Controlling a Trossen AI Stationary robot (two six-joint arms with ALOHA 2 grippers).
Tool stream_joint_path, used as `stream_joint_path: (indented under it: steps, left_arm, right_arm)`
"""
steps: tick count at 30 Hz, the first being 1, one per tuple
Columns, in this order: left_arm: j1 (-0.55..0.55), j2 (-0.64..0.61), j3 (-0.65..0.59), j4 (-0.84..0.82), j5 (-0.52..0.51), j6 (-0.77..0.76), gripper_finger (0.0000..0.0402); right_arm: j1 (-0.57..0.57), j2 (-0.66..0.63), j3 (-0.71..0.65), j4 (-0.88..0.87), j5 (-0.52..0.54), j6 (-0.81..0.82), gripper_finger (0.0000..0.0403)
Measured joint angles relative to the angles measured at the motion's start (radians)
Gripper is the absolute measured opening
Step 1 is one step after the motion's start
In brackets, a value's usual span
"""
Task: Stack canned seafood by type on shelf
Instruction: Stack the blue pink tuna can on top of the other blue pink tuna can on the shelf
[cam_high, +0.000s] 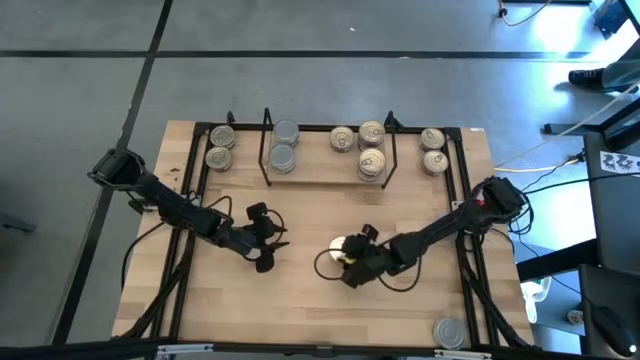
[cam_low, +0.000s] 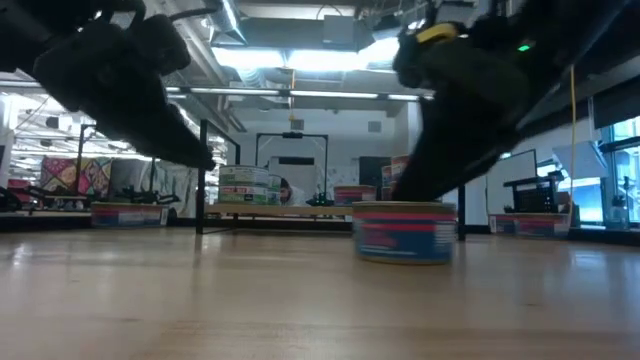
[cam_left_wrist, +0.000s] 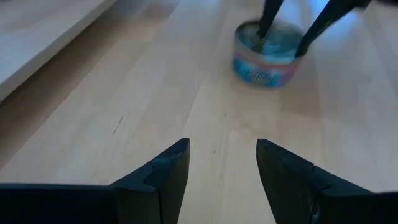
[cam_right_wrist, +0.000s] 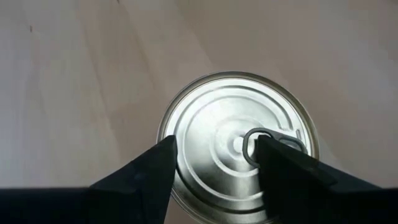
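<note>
Currently, the right gripper is holding a pull-ring tin by its rim.

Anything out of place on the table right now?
One tin sits alone at the table's near right corner, far from the shelf. Another tin is mid-table in the right gripper. Nothing looks tipped, spilled or damaged.
</note>
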Motion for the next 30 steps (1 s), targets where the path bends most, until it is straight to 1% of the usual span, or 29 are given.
stream_joint_path:
  steps: [7, 12, 16, 21, 24, 26, 30]
  left_arm:
    - [0.000, 0.045, 0.000, 0.150, 0.000, 0.022, 0.0184]
    - [0.001, 0.137, 0.005, 0.318, 0.000, 0.055, 0.0184]
    - [0.001, 0.223, 0.048, 0.380, 0.000, 0.109, 0.0184]
    - [0.003, 0.310, 0.140, 0.381, 0.004, 0.196, 0.0184]
    - [0.019, 0.340, 0.186, 0.376, 0.065, 0.227, 0.0184]
    - [0.039, 0.352, 0.215, 0.377, 0.129, 0.232, 0.0184]
    - [0.081, 0.374, 0.266, 0.330, 0.215, 0.222, 0.0184]
  right_arm:
    - [-0.046, 0.045, -0.002, 0.187, -0.007, -0.140, 0.0224]
    - [-0.054, 0.048, -0.005, 0.297, -0.007, -0.230, 0.0224]
    - [-0.046, 0.048, -0.005, 0.328, -0.007, -0.303, 0.0224]
    - [-0.004, -0.024, -0.007, 0.211, 0.010, -0.328, 0.0224]
    - [0.038, -0.087, -0.006, 0.134, 0.055, -0.331, 0.0224]
    - [0.066, -0.118, -0.006, 0.076, 0.078, -0.331, 0.0224]
    - [0.112, -0.160, -0.006, -0.007, 0.090, -0.315, 0.0224]
